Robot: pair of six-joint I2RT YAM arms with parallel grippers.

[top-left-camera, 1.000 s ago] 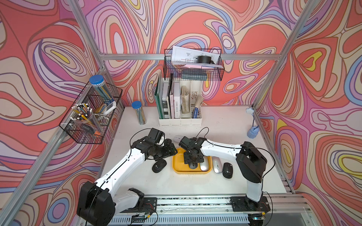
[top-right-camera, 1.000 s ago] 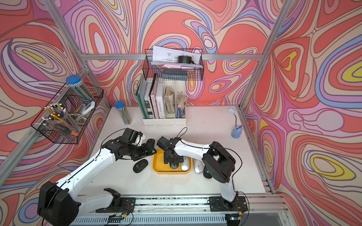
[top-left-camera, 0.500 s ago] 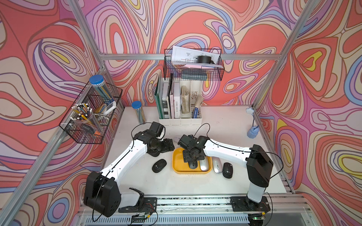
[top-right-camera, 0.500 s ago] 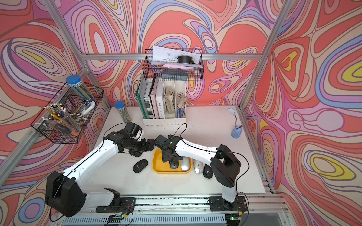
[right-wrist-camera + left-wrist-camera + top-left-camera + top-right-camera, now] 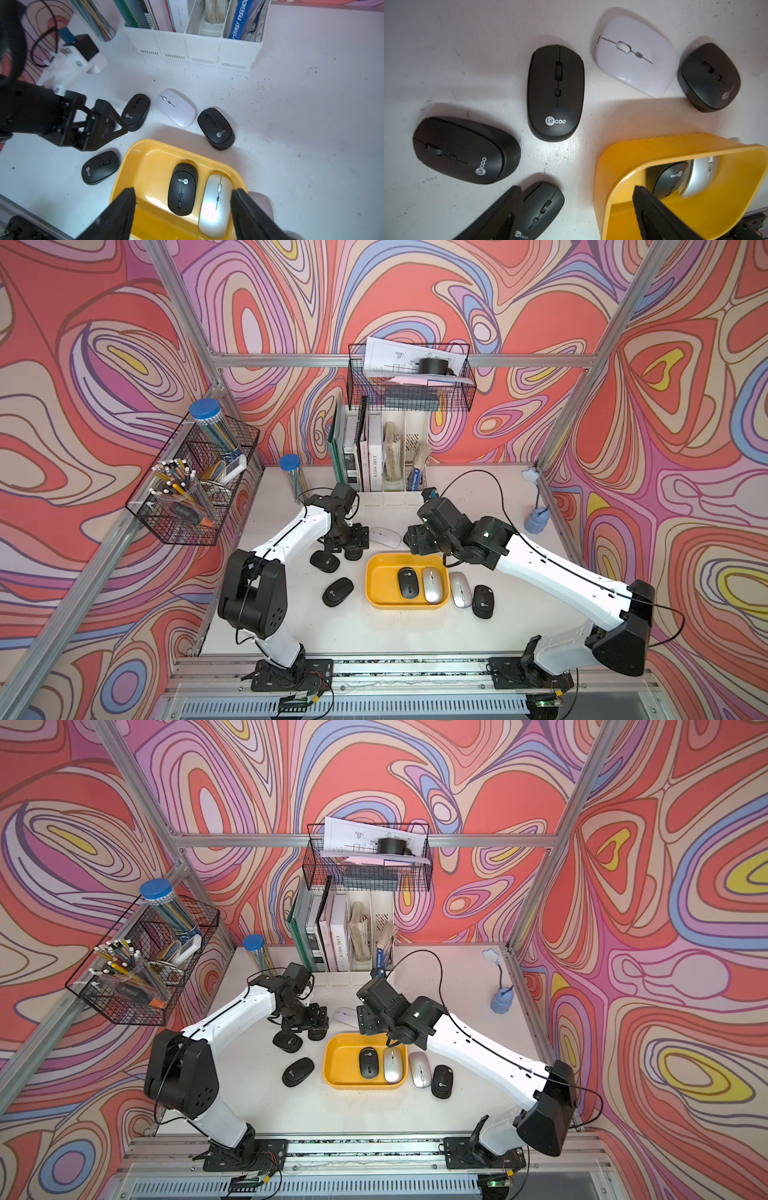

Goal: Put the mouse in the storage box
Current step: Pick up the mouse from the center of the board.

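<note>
The black mouse (image 5: 406,583) lies in the yellow storage box (image 5: 376,572) just beside a silver mouse (image 5: 432,585); we see more mice (image 5: 338,591) loose on the worktop (image 5: 374,630) around it. The right gripper (image 5: 184,190) hovers over the box, jaws spread and empty. The left gripper (image 5: 576,188) hangs over the loose black mice, jaws released too.

We read "Lecoo" on the black mouse (image 5: 555,93) | "Lecoo" on the ribbed black mouse (image 5: 463,149) | "-STOREY TREEHOU" on the blue book (image 5: 241,18)
</note>
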